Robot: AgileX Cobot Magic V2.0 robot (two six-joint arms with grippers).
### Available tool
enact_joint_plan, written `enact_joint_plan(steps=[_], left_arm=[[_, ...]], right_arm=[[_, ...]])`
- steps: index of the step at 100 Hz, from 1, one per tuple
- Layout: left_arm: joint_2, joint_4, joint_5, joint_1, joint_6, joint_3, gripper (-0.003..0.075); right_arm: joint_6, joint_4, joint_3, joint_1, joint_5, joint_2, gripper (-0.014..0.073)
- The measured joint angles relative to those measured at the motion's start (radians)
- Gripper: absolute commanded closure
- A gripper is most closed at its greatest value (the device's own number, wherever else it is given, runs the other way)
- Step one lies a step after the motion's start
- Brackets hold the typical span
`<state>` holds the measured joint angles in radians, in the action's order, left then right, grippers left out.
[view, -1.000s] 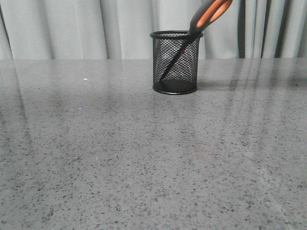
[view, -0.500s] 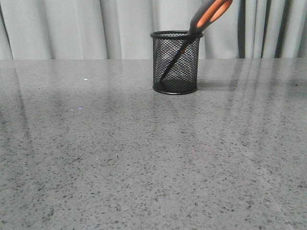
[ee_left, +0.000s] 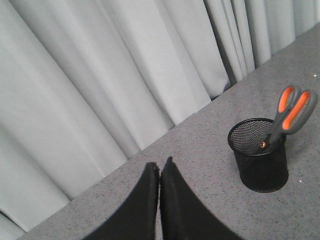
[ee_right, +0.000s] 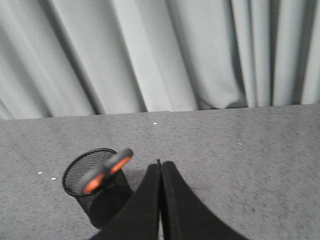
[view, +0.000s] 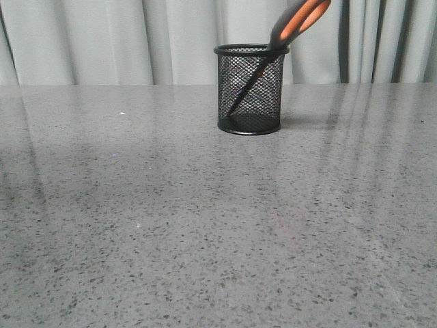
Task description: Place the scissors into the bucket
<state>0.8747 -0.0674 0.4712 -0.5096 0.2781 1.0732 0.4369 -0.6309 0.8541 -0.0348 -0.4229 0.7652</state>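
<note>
Scissors (view: 298, 20) stand tilted inside the bucket (view: 250, 89).

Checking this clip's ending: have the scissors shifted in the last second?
No. The scissors lean on the same spot of the bucket rim, handles up and to the right.

Left gripper (ee_left: 159, 172): black fingers pressed together, nothing between them, raised above the counter (ee_left: 210, 165), well short of its far edge. Right gripper (ee_right: 160, 172): black fingers likewise pressed together, empty, raised above the counter. Neither arm shows in the front view.
</note>
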Motion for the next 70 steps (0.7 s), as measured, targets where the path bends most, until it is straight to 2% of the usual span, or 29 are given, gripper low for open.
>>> enact_joint_plan(steps=[17, 36, 52, 70], left_arm=[[-0.227, 0.014, -0.344, 0.000, -0.063, -0.381, 0.0741], [-0.459, 0.192, -0.646, 0.000, -0.079, -0.726, 0.0741], [-0.590, 0.259, -0.709, 0.000, -0.083, -0.900, 0.0741], [-0.624, 0.268, -0.720, 0.000, -0.085, -0.957, 0.0741]], right_arm=[[0.006, -0.007, -0.217, 0.000, 0.103, -0.217, 0.0659], [0.006, -0.009, -0.412, 0.000, 0.132, -0.447, 0.0659], [0.006, -0.011, -0.537, 0.000, 0.132, -0.590, 0.0659], [0.006, -0.011, -0.586, 0.000, 0.130, -0.639, 0.0659]])
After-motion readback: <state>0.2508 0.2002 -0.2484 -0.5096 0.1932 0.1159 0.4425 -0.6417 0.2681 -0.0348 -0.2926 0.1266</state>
